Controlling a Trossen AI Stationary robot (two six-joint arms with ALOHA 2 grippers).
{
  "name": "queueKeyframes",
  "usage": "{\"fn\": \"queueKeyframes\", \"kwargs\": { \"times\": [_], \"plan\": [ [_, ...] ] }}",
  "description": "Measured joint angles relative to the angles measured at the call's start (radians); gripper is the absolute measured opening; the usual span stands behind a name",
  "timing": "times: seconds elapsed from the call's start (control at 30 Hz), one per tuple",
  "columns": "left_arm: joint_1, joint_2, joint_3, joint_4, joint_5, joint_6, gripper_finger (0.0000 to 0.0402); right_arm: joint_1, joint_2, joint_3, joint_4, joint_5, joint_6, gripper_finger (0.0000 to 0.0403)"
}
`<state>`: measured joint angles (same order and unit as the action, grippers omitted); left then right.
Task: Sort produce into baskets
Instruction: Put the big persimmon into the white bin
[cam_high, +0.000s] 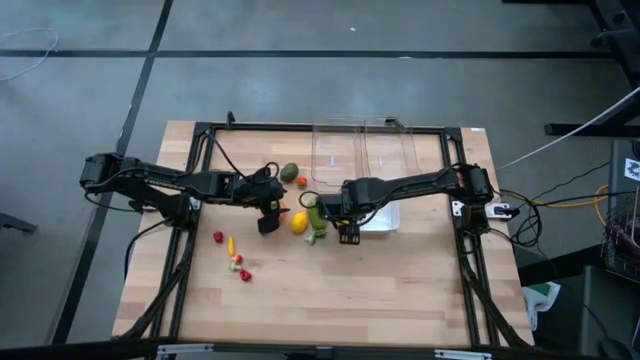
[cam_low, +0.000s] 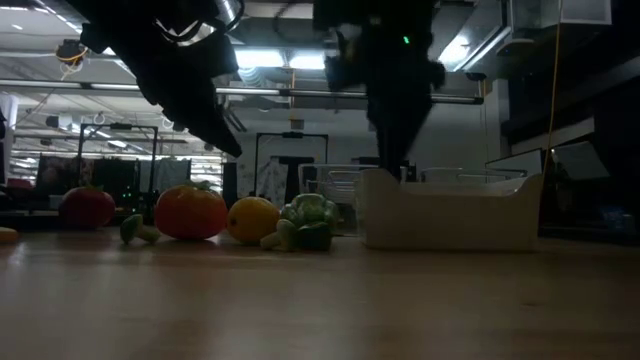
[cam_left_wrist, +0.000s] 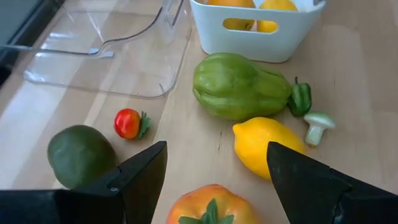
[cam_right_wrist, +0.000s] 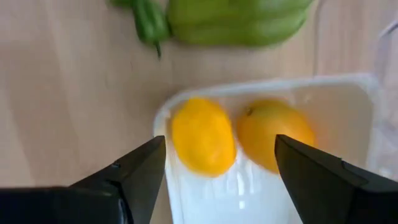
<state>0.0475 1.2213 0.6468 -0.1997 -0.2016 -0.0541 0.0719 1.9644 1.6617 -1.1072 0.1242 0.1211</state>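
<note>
**Two claws wide over the produce by the white tub**

Pale wooden planks form the surface (cam_high: 380, 290), with a black frame round its edges. Near the middle sits the white tub (cam_high: 382, 218), which holds a yellow lemon (cam_right_wrist: 202, 137) and an orange fruit (cam_right_wrist: 273, 134) side by side. Two clear tubs (cam_high: 362, 152) stand just beyond it, toward the far edge.

The right claw (cam_right_wrist: 221, 171) hangs above the white tub's end, fingers spread wide and holding nothing. The ribbed green vegetable (cam_left_wrist: 241, 86) lies just outside that end of the tub, with a small green pepper (cam_left_wrist: 301, 98) and a little mushroom (cam_left_wrist: 318, 126) beside it.

The left claw (cam_left_wrist: 217, 177) hovers on the far side of the green vegetable from the tub, fingers also wide and empty. Between them show a second lemon (cam_left_wrist: 267, 145) and a striped orange tomato (cam_left_wrist: 208, 205). A dark green avocado (cam_left_wrist: 81, 155) and a small red cherry tomato (cam_left_wrist: 128, 123) lie nearby. Tiny red and yellow bits (cam_high: 234, 256) are scattered well apart from the tub, toward the near edge.
</note>
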Motion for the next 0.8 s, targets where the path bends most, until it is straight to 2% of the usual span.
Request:
{"fn": "queueKeyframes", "kwargs": {
  "times": [0.17,0.47,0.8],
  "plan": [
    [0.0,-0.009,0.0,-0.003,0.0,0.046,0.0273,0.0,0.0,0.078,0.056,0.015,-0.022,0.0298],
    [0.0,-0.057,0.0,-0.022,0.0,0.02,0.0273,0.0,0.0,0.089,0.508,0.015,-0.025,0.0298],
    [0.0,-0.157,0.0,-0.148,0.0,-0.025,0.0273,0.0,0.0,0.089,0.756,0.015,-0.025,0.0298]
  ]
}}
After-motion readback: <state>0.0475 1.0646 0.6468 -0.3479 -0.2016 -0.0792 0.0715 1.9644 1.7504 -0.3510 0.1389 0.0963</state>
